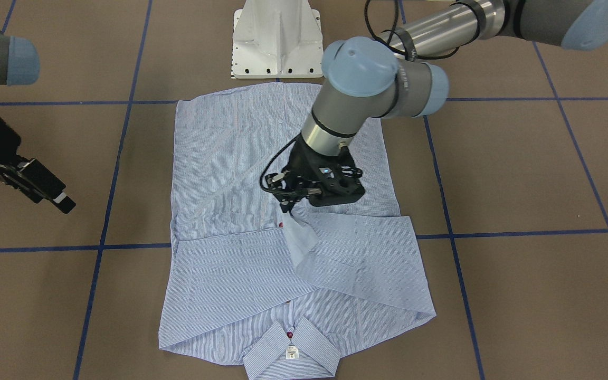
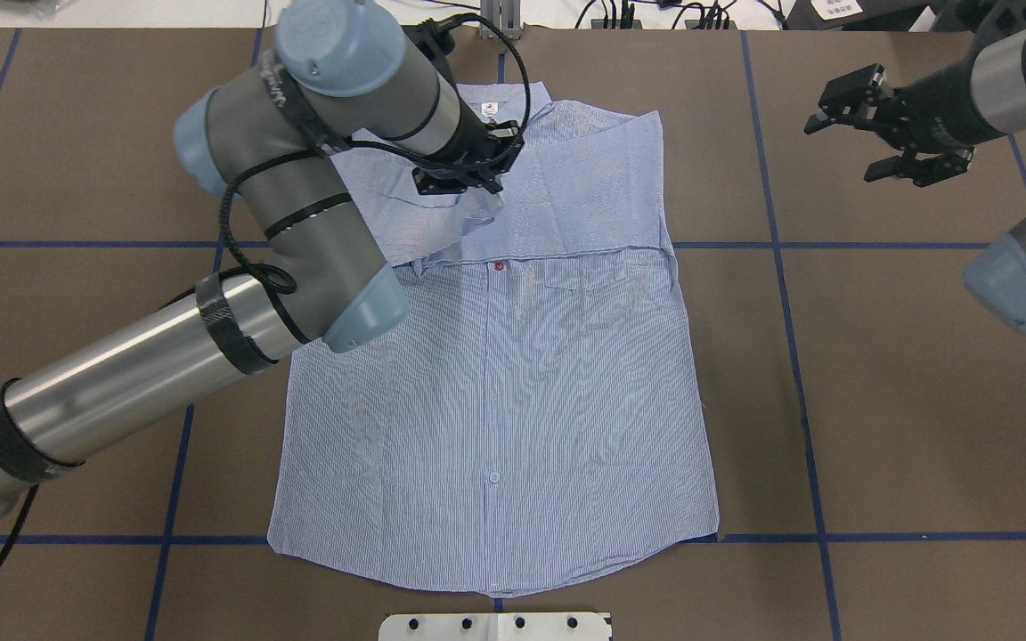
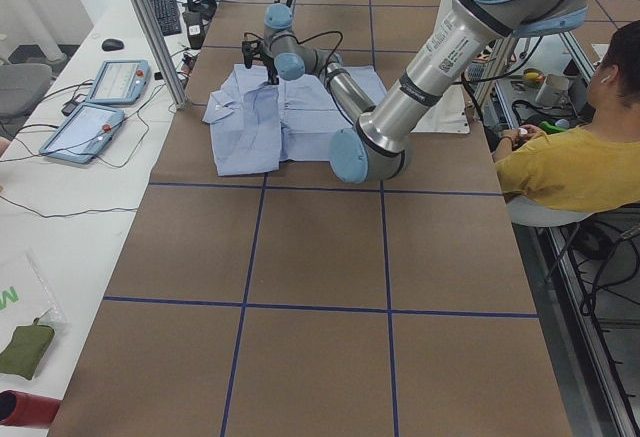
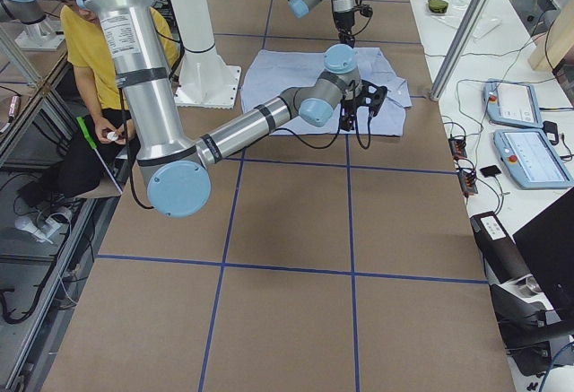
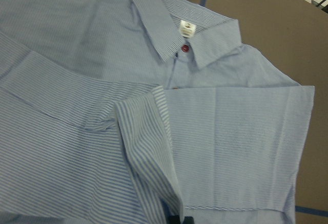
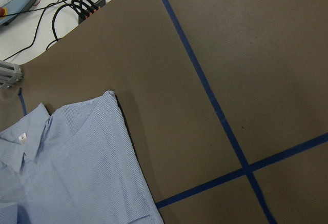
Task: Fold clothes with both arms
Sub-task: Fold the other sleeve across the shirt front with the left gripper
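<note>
The light blue striped shirt (image 1: 230, 174) lies flat, buttoned side up, on the brown table, collar (image 1: 291, 348) away from the robot. It also shows in the overhead view (image 2: 522, 383). Both sleeves are folded across the chest. My left gripper (image 1: 289, 208) hovers over the shirt's middle and is shut on a sleeve cuff (image 5: 148, 147), lifting it slightly off the chest; the overhead view shows this gripper (image 2: 480, 189) near the collar. My right gripper (image 2: 842, 138) is open and empty, above bare table beside the shirt's shoulder (image 6: 66, 162).
The white pedestal base (image 1: 276, 42) stands at the shirt's hem. Blue tape lines (image 1: 494, 232) cross the table. An operator in yellow (image 3: 580, 157) sits beside the robot. Tablets (image 3: 100, 107) and cables lie on a side bench.
</note>
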`<action>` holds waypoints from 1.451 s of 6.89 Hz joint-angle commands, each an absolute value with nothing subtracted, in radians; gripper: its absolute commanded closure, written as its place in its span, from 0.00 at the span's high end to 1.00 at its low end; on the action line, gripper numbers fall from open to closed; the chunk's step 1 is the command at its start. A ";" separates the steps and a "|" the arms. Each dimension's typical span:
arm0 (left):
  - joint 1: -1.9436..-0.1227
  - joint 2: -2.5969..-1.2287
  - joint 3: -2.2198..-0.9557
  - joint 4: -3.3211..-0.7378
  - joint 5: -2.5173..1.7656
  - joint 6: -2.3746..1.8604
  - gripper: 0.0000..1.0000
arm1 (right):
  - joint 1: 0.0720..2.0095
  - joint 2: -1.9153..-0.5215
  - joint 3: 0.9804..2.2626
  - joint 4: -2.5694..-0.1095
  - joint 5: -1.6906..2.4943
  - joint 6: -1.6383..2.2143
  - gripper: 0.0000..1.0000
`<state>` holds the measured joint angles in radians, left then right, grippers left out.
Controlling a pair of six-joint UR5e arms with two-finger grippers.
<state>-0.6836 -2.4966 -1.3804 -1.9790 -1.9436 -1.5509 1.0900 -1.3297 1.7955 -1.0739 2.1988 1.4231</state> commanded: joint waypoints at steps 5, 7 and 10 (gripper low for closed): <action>-0.537 -2.549 -1.301 -2.100 -1.760 -1.647 1.00 | 1.101 -1.356 1.787 -1.074 2.210 1.390 0.99; -0.541 -2.521 -1.372 -2.088 -1.769 -1.655 0.99 | 1.031 -1.348 1.810 -1.068 2.206 1.440 1.00; -0.551 -2.259 -1.670 -2.085 -1.802 -1.606 0.98 | 0.634 -1.426 1.966 -0.983 1.850 1.796 1.00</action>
<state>-0.5445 -2.3382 -1.5914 -2.0856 -1.7973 -1.6289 0.8128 -1.3742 1.8883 -0.9968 2.0145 1.6876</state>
